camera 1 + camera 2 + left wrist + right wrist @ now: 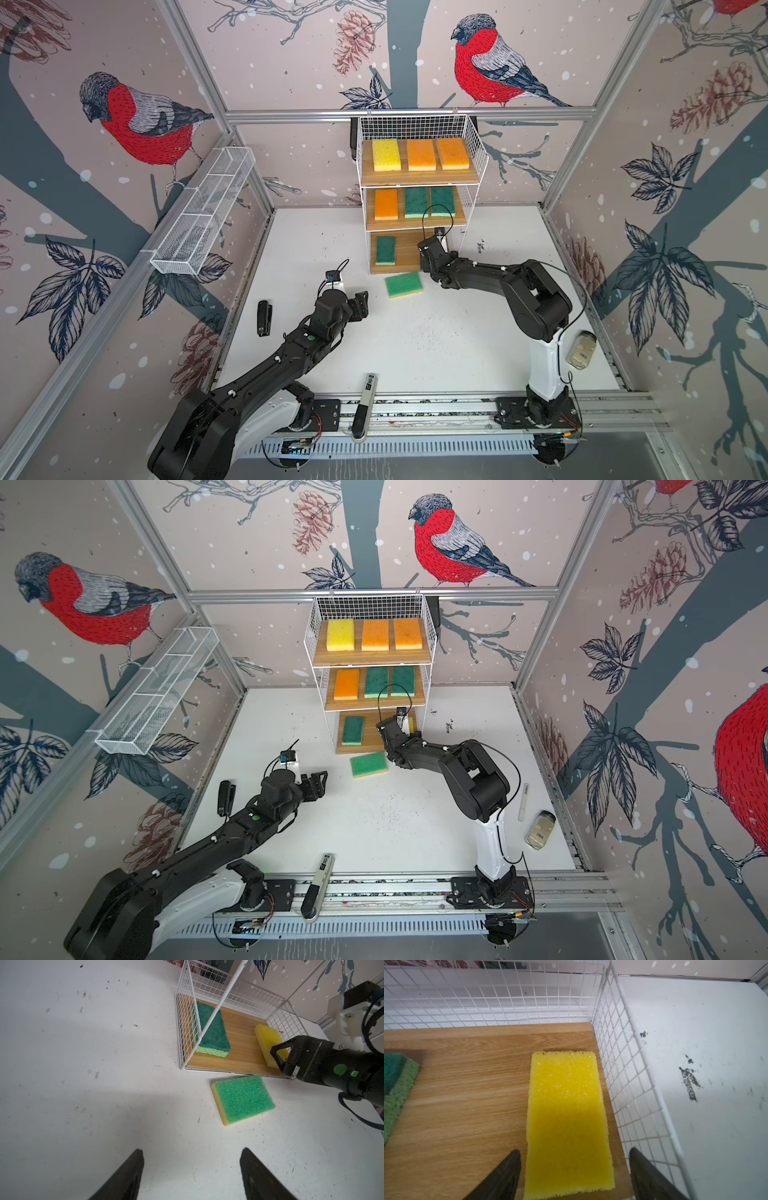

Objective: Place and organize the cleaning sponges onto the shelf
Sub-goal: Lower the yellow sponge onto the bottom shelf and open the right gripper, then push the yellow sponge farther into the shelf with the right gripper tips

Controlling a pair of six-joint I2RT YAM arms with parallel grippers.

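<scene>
The shelf (pixel 419 178) stands at the back of the table. Its top board holds one yellow and two orange sponges, its middle board one orange and two dark green. On the bottom board a dark green sponge (pixel 385 249) lies at the left and a yellow sponge (pixel 566 1118) lies flat at the right, by the wire side. My right gripper (pixel 574 1149) is open, a finger on each side of the yellow sponge's near end with gaps showing. A light green sponge (pixel 404 284) lies on the table before the shelf. My left gripper (pixel 192 1150) is open and empty, short of it.
A long white mesh basket (pixel 203 212) hangs on the left wall. A black stapler-like object (pixel 264 318) lies left of the left arm. A jar (pixel 581 349) lies at the right edge, with a pen (pixel 524 802) nearby. A black-and-white tool (pixel 365 405) rests on the front rail.
</scene>
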